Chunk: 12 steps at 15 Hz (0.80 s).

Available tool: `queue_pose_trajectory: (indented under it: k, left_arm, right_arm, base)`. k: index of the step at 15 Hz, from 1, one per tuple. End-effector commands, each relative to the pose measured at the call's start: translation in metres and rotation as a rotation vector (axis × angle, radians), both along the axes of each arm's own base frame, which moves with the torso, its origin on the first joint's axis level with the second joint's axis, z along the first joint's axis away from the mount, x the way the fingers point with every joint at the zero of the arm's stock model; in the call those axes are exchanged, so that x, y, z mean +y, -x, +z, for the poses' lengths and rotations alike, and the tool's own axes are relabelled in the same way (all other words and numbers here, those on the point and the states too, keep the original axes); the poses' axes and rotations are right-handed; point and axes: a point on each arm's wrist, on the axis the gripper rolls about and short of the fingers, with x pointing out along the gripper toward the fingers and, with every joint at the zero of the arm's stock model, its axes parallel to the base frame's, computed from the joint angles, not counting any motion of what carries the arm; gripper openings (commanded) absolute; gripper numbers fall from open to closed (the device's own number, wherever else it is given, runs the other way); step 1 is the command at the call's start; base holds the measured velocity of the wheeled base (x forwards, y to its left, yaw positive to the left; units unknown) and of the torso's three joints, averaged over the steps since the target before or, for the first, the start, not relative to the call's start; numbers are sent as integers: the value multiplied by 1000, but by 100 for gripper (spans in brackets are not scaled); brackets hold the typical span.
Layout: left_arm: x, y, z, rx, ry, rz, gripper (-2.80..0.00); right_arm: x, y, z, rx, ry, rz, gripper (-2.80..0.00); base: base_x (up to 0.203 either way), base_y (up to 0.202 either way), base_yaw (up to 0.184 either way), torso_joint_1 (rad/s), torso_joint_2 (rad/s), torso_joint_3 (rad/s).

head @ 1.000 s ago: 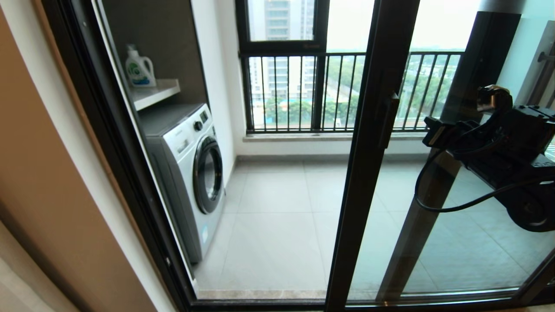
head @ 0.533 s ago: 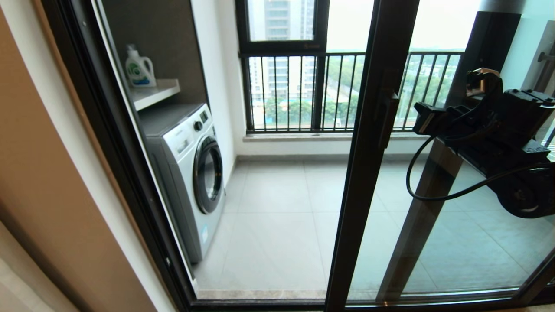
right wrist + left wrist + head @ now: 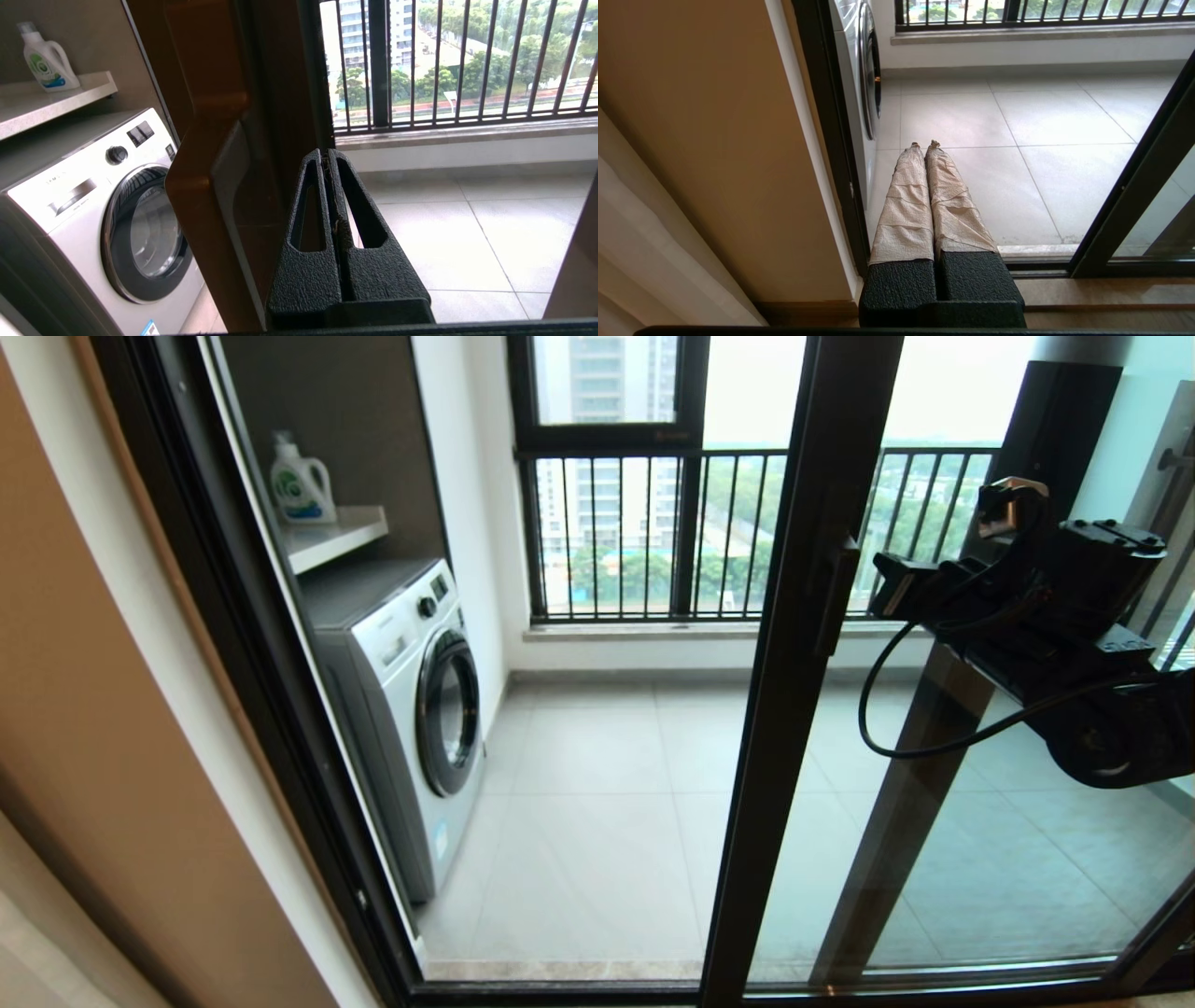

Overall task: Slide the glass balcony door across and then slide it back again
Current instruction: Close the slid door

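Note:
The glass balcony door (image 3: 990, 859) stands partly slid aside, its dark upright (image 3: 794, 691) near the middle of the head view. A small dark pull handle (image 3: 834, 597) sits on that upright. My right gripper (image 3: 885, 590) hovers at handle height just right of the handle, in front of the glass. In the right wrist view the right gripper (image 3: 325, 156) is shut and empty, with the brown upright (image 3: 210, 70) and its handle (image 3: 226, 186) close beside it, apart from the fingers. My left gripper (image 3: 923, 145), with paper-wrapped fingers, is shut and parked low by the left jamb.
A white washing machine (image 3: 411, 709) stands on the balcony at the left, with a detergent bottle (image 3: 301, 483) on a shelf (image 3: 336, 537) above it. The black-barred railing (image 3: 653, 541) closes the far side. The door track (image 3: 1045, 268) runs along the floor. A second dark upright (image 3: 934, 756) shows behind the glass.
My right arm has risen and moved left, bringing its gripper closer to the door's handle. The door itself has not moved.

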Motion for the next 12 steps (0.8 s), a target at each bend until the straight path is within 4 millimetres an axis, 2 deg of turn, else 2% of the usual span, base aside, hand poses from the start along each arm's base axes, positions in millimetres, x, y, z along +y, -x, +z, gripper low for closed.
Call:
queue_pose_trajectory:
  k: [1, 12]
  left_arm:
    - [0, 0, 0, 2, 0, 0, -280]
    - [0, 0, 0, 2, 0, 1, -280]
  right_arm:
    - [7, -5, -7, 13, 3, 19, -280]
    - [42, -20, -12, -1, 23, 95, -280]
  base:
    - [0, 0, 0, 0, 0, 0]
    - [0, 0, 0, 0, 0, 0]
